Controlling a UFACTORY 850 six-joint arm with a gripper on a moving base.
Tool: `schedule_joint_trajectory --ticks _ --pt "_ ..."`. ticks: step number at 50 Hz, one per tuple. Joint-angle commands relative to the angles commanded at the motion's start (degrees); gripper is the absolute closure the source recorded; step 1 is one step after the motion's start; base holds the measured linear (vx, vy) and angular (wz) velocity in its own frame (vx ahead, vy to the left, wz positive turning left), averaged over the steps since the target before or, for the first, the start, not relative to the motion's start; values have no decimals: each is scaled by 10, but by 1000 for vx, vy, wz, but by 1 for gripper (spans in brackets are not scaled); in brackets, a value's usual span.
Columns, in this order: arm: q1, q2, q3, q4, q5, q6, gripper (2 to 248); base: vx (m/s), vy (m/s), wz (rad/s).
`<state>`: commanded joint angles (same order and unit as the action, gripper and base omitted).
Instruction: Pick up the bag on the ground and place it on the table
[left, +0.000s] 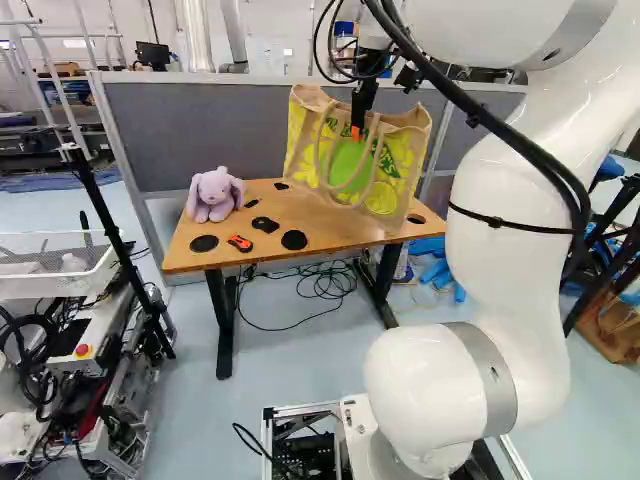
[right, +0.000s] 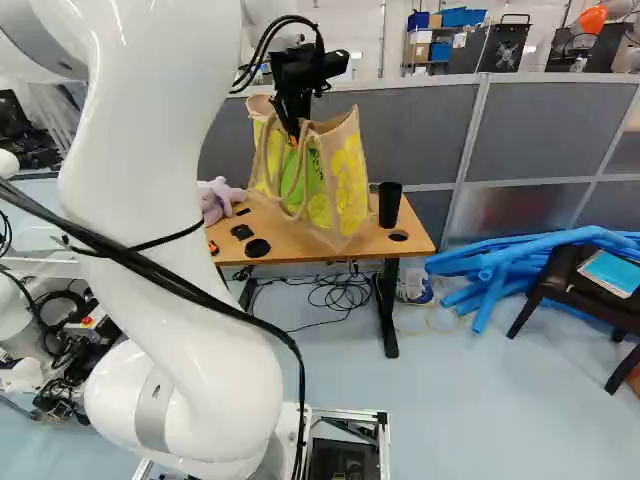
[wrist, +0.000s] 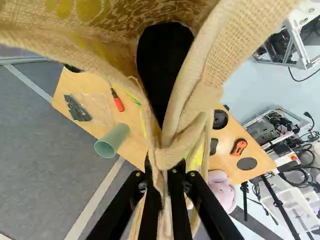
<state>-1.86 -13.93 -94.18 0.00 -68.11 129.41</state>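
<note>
My gripper (left: 358, 128), at the bag's top in the left base view, is shut on its rim. The tan, yellow and green bag (left: 408, 150) hangs upright over the right part of the wooden table (left: 185, 255); whether its bottom touches the tabletop I cannot tell. In the right base view the gripper (right: 294, 138) reaches down to the bag (right: 346, 180) from above. In the wrist view the gripper (wrist: 163, 175) pinches the woven rim between both fingers, and the bag's open mouth lies ahead of them, hiding part of the table.
A purple plush rabbit (left: 214, 194), an orange-black tool (left: 240, 243) and black discs share the tabletop. A dark cup (right: 390, 204) stands beside the bag. Grey partitions (right: 420, 130) rise behind; blue tubes (right: 520, 262) and a chair (right: 580, 290) are to the right. Cables (left: 325, 285) lie under the table.
</note>
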Motion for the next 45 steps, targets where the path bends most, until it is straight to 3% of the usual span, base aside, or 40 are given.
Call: schedule_joint_trajectory --ticks 45 --pt "-14 -44 -30 0 0 0 227 0 0 0"
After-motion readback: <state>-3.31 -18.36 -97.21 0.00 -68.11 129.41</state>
